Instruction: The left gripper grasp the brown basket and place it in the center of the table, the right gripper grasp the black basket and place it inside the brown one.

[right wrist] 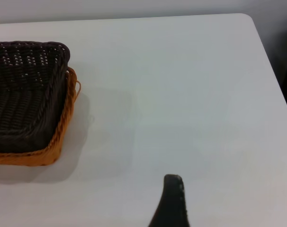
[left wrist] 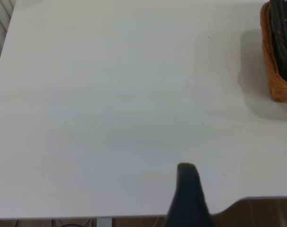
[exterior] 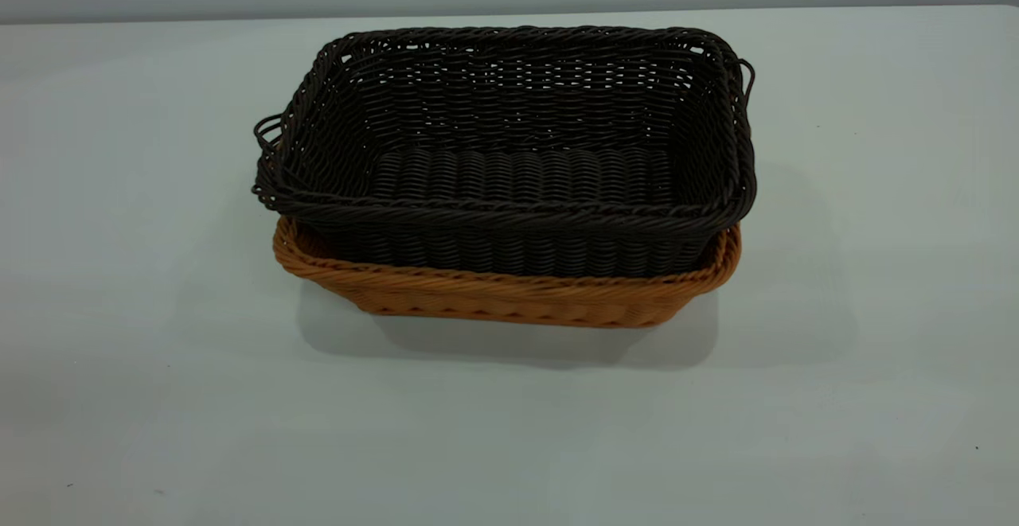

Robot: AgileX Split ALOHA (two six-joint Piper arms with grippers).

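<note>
From here the black basket [exterior: 509, 152] sits nested in the brown basket [exterior: 509, 299], and the pair stands near the middle of the worktop [exterior: 127, 351] — so I judge the task as good as done. The black one rides high: its braided rim stands well above the brown rim and overhangs it at both short ends, so it looks perched rather than fully seated. That is my main worry. A nudge from either arm on a careless pass over the brown basket could tip or slide the upper one, and the loop handles could snag a finger.

Both baskets hold nothing apart from that: the black basket's woven floor is bare, and the brown basket contains only the black one.

Neither arm shows in the exterior view. In its wrist view, the left tool [left wrist: 187, 196] hovers over bare worktop well apart from the brown basket, and only one dark finger shows — I cannot tell whether it is released or clenched. The right tool [right wrist: 171, 201] is likewise well clear of the brown basket, one finger showing, state not readable. Neither touches a basket.
</note>
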